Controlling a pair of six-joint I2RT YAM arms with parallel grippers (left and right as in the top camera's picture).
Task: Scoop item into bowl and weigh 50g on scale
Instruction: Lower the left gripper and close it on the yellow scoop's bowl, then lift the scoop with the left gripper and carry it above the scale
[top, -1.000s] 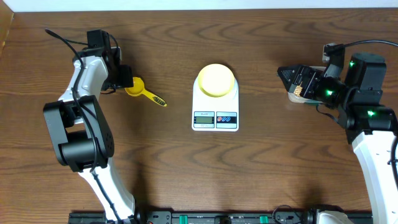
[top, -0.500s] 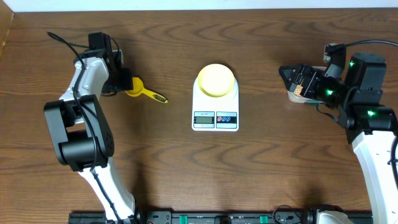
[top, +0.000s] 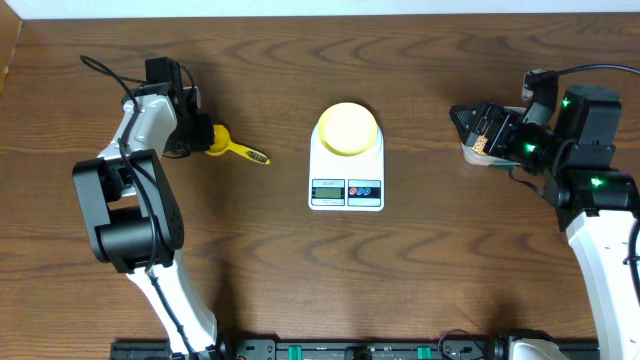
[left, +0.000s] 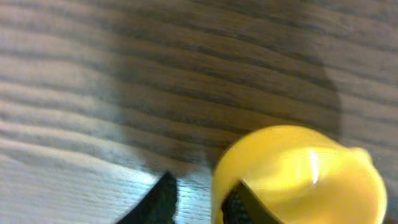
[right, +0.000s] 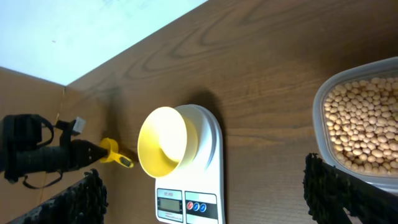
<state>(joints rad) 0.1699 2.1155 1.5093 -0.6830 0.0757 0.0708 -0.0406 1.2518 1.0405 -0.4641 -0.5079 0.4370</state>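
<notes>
At centre table (top: 300, 270), the bowl (top: 347, 128) sits on the scale (top: 346, 190), well apart from both arms. The right wrist view shows the beans (right: 364, 124) filling a clear tub (right: 357, 70), just beneath the right gripper (top: 467, 135), whose jaws are spread wide and empty. Close up, the left gripper (top: 203, 137) has its fingers (left: 163, 196) narrowed astride the yellow scoop (left: 298, 168) rim; whether they grip it cannot be told.

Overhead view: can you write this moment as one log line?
left gripper: astride yellow scoop rim | right gripper: open, by tub of beans | bowl: empty, on scale
</notes>
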